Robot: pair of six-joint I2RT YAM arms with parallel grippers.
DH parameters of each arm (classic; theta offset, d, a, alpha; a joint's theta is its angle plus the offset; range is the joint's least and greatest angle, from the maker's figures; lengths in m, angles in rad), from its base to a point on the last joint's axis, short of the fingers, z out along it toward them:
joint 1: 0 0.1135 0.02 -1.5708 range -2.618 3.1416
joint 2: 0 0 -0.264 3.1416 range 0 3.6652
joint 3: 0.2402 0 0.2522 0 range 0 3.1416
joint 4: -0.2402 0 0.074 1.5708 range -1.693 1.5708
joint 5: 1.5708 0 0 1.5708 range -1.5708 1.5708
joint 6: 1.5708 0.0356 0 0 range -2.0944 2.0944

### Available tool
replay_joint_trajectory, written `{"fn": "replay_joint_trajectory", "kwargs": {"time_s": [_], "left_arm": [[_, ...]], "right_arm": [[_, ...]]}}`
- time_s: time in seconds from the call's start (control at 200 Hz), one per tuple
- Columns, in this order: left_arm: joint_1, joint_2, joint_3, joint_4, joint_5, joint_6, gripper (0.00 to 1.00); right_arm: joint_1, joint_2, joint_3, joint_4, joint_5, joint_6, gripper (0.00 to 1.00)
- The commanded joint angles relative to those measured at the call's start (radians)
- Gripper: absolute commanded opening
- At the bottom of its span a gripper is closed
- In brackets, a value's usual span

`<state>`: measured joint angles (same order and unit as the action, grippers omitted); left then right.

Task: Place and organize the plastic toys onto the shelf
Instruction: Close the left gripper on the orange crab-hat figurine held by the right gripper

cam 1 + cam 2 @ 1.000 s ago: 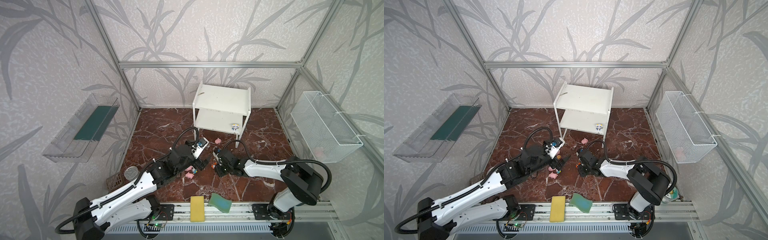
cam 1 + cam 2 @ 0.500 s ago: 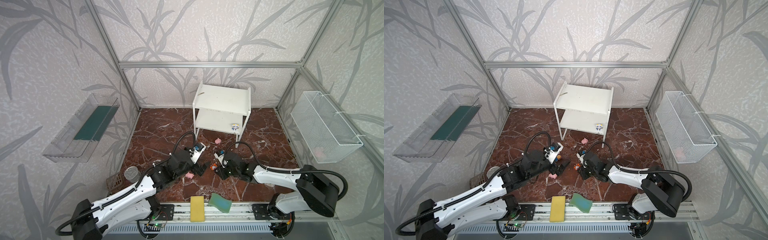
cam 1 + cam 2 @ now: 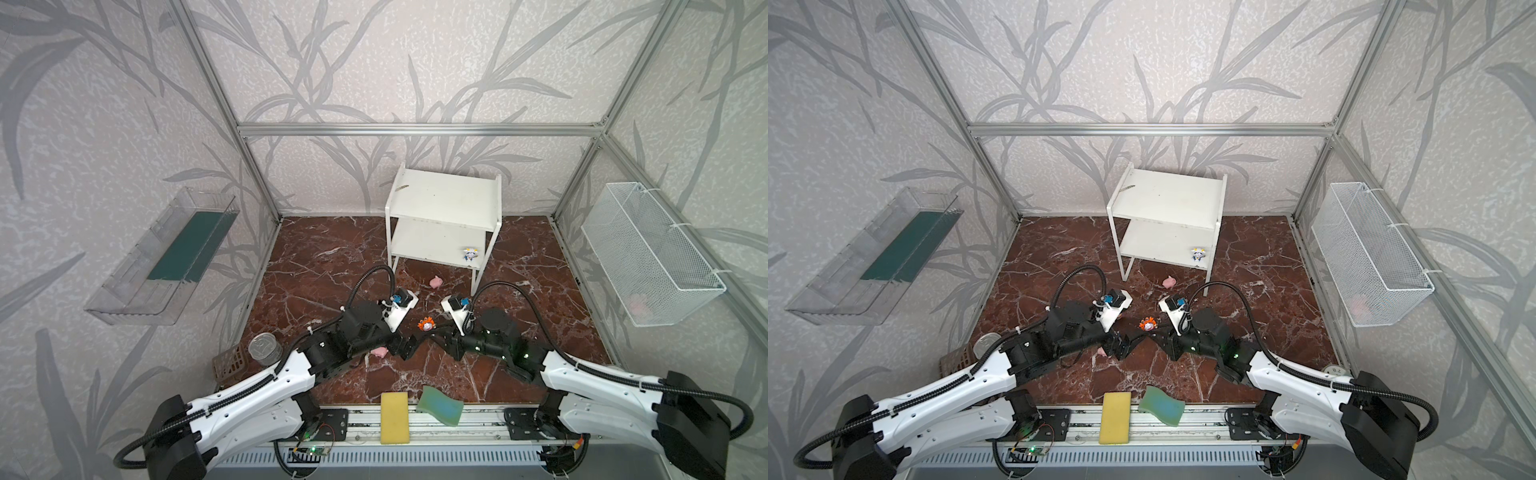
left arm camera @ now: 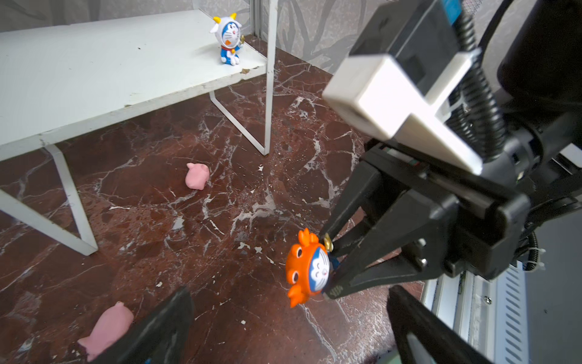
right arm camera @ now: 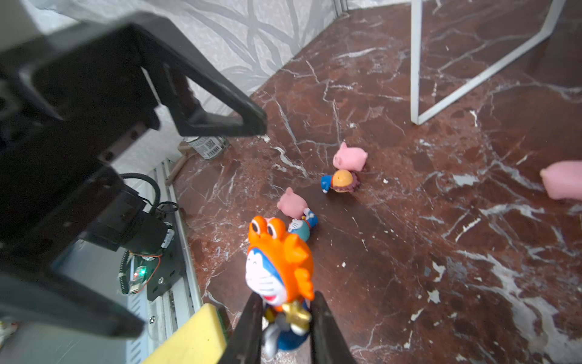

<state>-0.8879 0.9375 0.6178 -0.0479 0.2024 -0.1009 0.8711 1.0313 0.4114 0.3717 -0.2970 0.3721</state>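
Shelf [image 3: 432,245] stands straight beyond my right gripper [image 5: 285,304], across the floor [image 3: 332,266], and that gripper is clamped on the body of the orange figurine [image 4: 307,268], head past the tips and lifted, while my left gripper [image 3: 406,348] gapes empty just beside it

A pink pig [image 5: 563,184] is blurred and cut off at the right wrist view's edge.

White two-tier shelf [image 3: 440,199], nearly bare
One white-hooded blue figurine [image 3: 471,252] stands on its lower board; an orange crab-hooded figurine [image 5: 278,261] is clamped by its body in the right gripper [image 5: 285,318]; pink pigs [image 5: 349,157] and two toppled figurines [image 5: 340,181] rest on the table [image 3: 324,266].
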Motion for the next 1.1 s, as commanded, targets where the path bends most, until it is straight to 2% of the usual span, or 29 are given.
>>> {"fn": "replay_joint_trajectory", "kwargs": {"time_s": [0.0, 0.17, 0.37, 0.495, 0.685, 0.96, 1.095], "left_arm": [[0.003, 0.008, 0.040, 0.017, 0.092, -0.009, 0.94], [0.016, 0.008, 0.054, 0.027, 0.128, -0.015, 0.89], [0.047, -0.004, 0.051, 0.071, 0.221, -0.047, 0.83], [0.061, 0.005, 0.059, 0.066, 0.260, -0.055, 0.74], [0.067, 0.020, 0.068, 0.062, 0.301, -0.061, 0.73], [0.073, 0.039, 0.079, 0.062, 0.321, -0.063, 0.54], [0.079, 0.051, 0.087, 0.060, 0.329, -0.062, 0.49]], "right_arm": [[-0.002, -0.045, -0.014, 0.060, -0.045, -0.022, 0.19], [-0.002, -0.084, -0.036, 0.099, -0.076, -0.026, 0.19], [-0.001, -0.100, -0.049, 0.121, -0.093, -0.030, 0.19], [-0.001, -0.115, -0.054, 0.129, -0.094, -0.033, 0.19], [-0.001, -0.126, -0.050, 0.131, -0.097, -0.040, 0.19], [-0.001, -0.129, -0.048, 0.148, -0.106, -0.044, 0.18], [0.000, -0.138, -0.048, 0.151, -0.113, -0.047, 0.18]]}}
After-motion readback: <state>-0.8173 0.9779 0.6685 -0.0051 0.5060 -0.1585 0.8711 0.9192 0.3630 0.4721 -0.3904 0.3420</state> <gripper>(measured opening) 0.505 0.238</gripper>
